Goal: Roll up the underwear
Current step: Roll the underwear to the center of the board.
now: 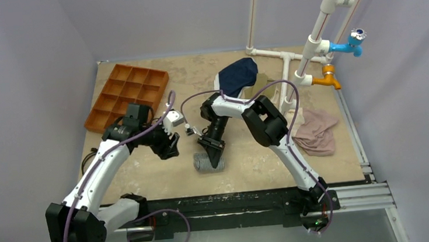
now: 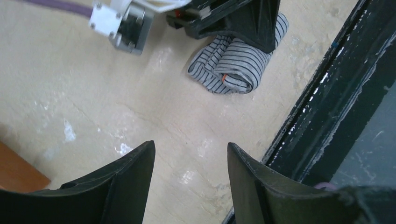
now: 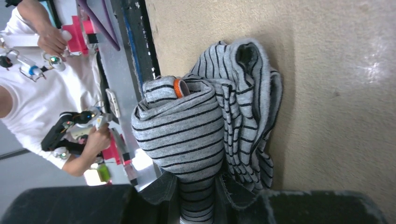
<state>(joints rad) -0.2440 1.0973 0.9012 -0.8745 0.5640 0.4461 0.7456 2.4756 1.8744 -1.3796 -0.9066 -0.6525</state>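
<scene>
Right gripper (image 3: 198,198) fingers (image 3: 156,193) are clamped on the underwear (image 3: 187,130), pinching one end of the tight striped roll. A second, looser lump of the same cloth lies against the roll on the side away from the table edge, not tucked in. Left gripper (image 2: 189,179) has its fingers apart with nothing between them, hanging over bare table (image 2: 93,107) a little way off from the roll. The underwear (image 1: 210,162) sits on the near half of the table, between the two arms and close to the black rail (image 1: 237,201) along the front edge. Risks, as I judge them: only one end is pinched, so letting go could let the roll spring open. The loose lump has nothing holding it and may flop out if the roll is turned or dragged. A pull toward the robot could take it onto the rail or off the edge. Also, the left gripper coming in could knock the right one, as they are near each other. Count: one striped underwear, one navy garment (image 1: 237,75), one tan garment (image 1: 262,80) mostly hidden beside it, one pink cloth (image 1: 317,131), one compartment tray (image 1: 128,93), two taps, namely a blue tap (image 1: 351,44) and an orange tap (image 1: 327,79), and two arms.
</scene>
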